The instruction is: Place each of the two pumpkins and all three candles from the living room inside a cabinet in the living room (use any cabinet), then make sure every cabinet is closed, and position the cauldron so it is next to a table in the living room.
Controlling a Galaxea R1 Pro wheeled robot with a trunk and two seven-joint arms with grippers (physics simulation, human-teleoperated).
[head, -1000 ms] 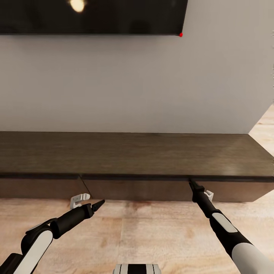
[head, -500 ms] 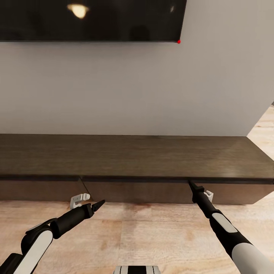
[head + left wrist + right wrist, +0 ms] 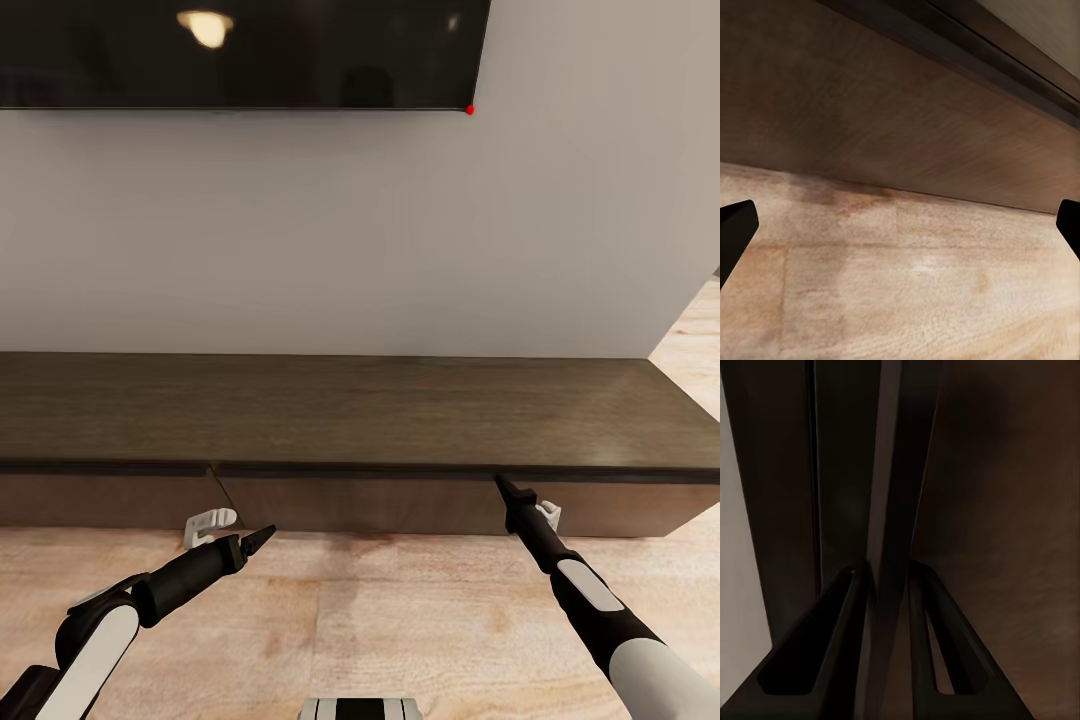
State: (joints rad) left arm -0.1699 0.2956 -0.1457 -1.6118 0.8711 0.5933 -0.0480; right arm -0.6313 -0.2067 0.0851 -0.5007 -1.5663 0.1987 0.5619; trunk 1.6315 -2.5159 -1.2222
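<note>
Pale wall (image 3: 400, 240) and the lower edge of a black TV (image 3: 240, 50) sit behind the cabinet (image 3: 350, 410), a long, low, dark brown unit standing on the light plank floor (image 3: 380, 620) straight ahead of you. Its drawer fronts are plain and handleless, and every one you can see looks shut.

Your right gripper (image 3: 503, 486) is up at the top edge of a drawer front towards the cabinet's right end; its fingers (image 3: 844, 607) are nearly together, pinched around a thin edge, apparently the drawer's lip. Your left gripper (image 3: 262, 539) hangs wide apart and empty just above the floor, short of the cabinet's front.

The likely trouble is that grip: with so little to bite on, a pull angled upward or sideways could slip off the lip. Pull straight back towards yourself, and keep the left arm away from the drawer's path.
</note>
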